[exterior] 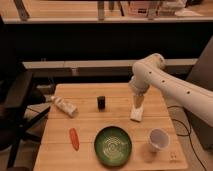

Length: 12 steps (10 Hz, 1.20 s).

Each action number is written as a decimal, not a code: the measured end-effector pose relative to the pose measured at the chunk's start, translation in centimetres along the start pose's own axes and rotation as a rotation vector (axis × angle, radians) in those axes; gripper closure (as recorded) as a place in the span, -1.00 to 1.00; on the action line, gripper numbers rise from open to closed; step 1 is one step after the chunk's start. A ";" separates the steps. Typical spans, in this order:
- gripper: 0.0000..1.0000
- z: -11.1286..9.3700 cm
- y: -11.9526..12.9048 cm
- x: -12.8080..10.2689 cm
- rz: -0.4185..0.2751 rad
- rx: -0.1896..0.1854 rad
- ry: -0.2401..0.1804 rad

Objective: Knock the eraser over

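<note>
The eraser (pixel 101 102) is a small black block standing upright near the middle of the wooden table (pixel 90 125). My gripper (pixel 138 102) hangs at the end of the white arm, to the right of the eraser and apart from it, well above the table.
A green plate (pixel 113 145) lies at the front centre. A white cup (pixel 158 139) stands at the front right. An orange carrot-like thing (pixel 74 138) lies at the front left. A white bottle (pixel 64 105) lies on its side at the left. A dark chair (pixel 17 107) stands left of the table.
</note>
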 end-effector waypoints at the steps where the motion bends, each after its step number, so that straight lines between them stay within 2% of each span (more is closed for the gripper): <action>1: -0.60 0.1 -0.2 -0.2 -0.007 0.001 -0.004; 6: -0.60 0.6 -0.9 -0.8 -0.033 0.005 -0.015; 7: -0.49 0.7 -1.1 -0.8 -0.038 0.007 -0.014; 9: -0.13 0.8 -1.4 -1.3 -0.049 0.005 -0.018; 10: -0.07 0.9 -1.5 -1.3 -0.051 0.005 -0.019; 12: -0.18 0.9 -1.8 -1.3 -0.057 0.007 -0.020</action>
